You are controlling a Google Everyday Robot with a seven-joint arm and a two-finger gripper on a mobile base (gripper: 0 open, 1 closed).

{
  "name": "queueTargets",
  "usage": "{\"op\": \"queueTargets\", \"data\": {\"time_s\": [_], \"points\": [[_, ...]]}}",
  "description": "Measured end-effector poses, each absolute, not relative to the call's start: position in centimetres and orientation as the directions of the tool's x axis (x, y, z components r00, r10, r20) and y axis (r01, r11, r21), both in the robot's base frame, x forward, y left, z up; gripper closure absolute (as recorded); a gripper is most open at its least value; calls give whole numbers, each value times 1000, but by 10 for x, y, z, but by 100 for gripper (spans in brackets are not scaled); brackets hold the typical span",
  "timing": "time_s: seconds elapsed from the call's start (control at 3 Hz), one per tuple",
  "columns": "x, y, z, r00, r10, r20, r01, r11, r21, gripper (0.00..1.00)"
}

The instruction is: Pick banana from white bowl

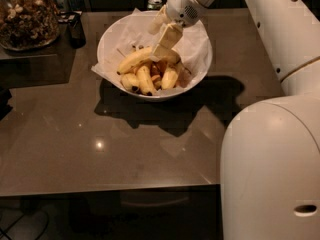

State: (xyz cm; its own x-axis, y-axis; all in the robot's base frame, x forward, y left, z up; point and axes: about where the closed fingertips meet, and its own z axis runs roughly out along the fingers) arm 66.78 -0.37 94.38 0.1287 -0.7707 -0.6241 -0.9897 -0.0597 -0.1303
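1. One large round white bowl [106,43] with sloping sides stands toward the far side of a smooth, glossy brown table [100,149]. It is lined with crumpled white paper [125,34] whose corners stick out over the rim.
2. Inside lies the banana [134,60], long, curved and yellow, stretched across the middle of the bowl on top of the other fruit.
3. Several shorter, stubby yellow bananas [145,79] with dark tips lie under and in front of it, packed side by side.
4. Reaching down from the far right, the pale, flat-sided gripper [161,50] is inside the bowl, its tip at the banana's right half. It is part open and does not grip the fruit.
5. Its smooth white arm [280,24] runs up and right, above the robot's rounded white body [270,169] in the near right corner.
6. At far left stands a glass jar [27,16] of brown nuts, well apart from the bowl.
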Motion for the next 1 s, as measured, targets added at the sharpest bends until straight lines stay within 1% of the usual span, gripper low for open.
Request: {"op": "queueTargets", "data": {"time_s": [0.33,1.0], "points": [[672,-9,937,108,-766,-634,-992,-45,-114,32],[676,-12,932,92,-766,-637,-994,-36,-100,33]]}}
